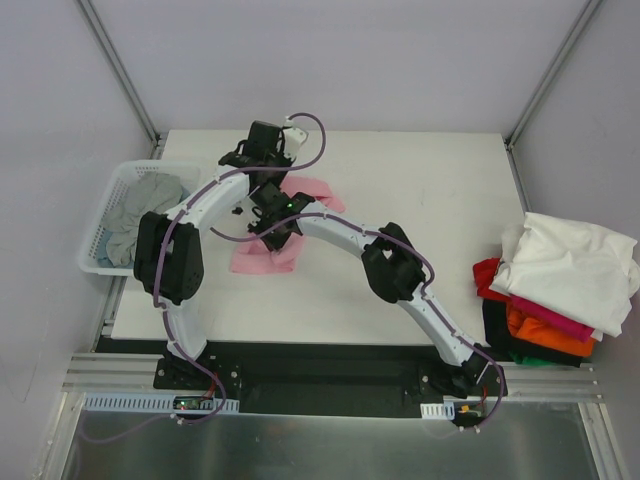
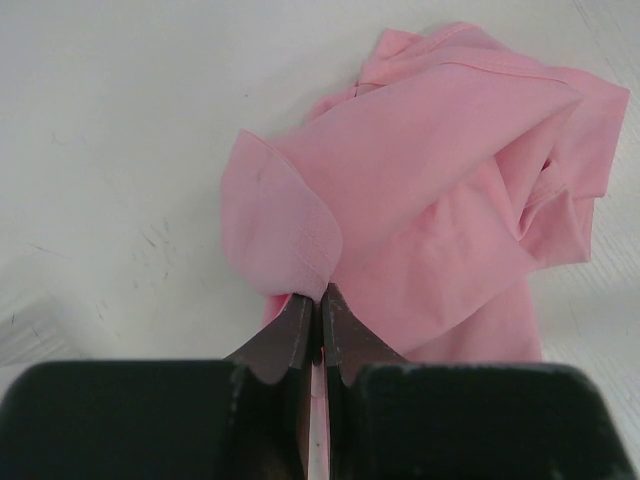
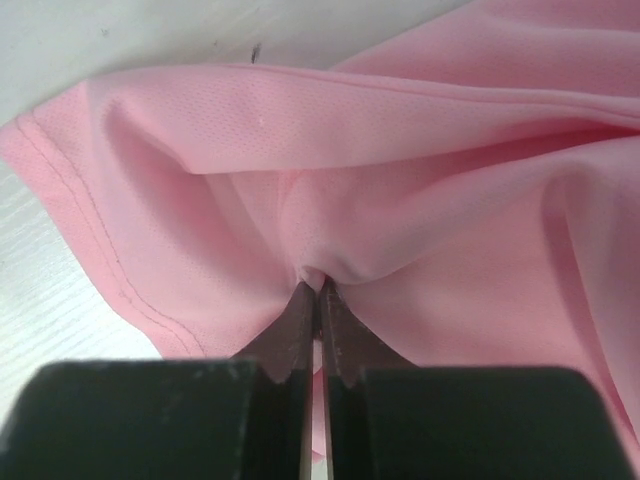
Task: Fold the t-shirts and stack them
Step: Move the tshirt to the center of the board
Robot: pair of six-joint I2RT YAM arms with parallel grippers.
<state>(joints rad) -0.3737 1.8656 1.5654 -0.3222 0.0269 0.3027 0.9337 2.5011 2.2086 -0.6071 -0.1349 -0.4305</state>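
Observation:
A light pink t-shirt (image 1: 268, 256) lies crumpled in the middle-left of the table, partly hidden under both arms. My left gripper (image 2: 318, 292) is shut on a fold of the pink t-shirt (image 2: 440, 180), which bunches up ahead of the fingertips. My right gripper (image 3: 317, 285) is shut on another pinch of the pink t-shirt (image 3: 420, 160), whose stitched hem shows at the left. Both grippers (image 1: 272, 205) sit close together over the shirt in the top view. A grey t-shirt (image 1: 135, 215) fills the basket. A stack of t-shirts (image 1: 560, 290), white on top over magenta, orange, red and black, sits at the right edge.
A white lattice basket (image 1: 100, 262) stands at the table's left edge. The white table (image 1: 420, 190) is bounded by metal frame posts at the back corners. The stack at the right overhangs the table's edge.

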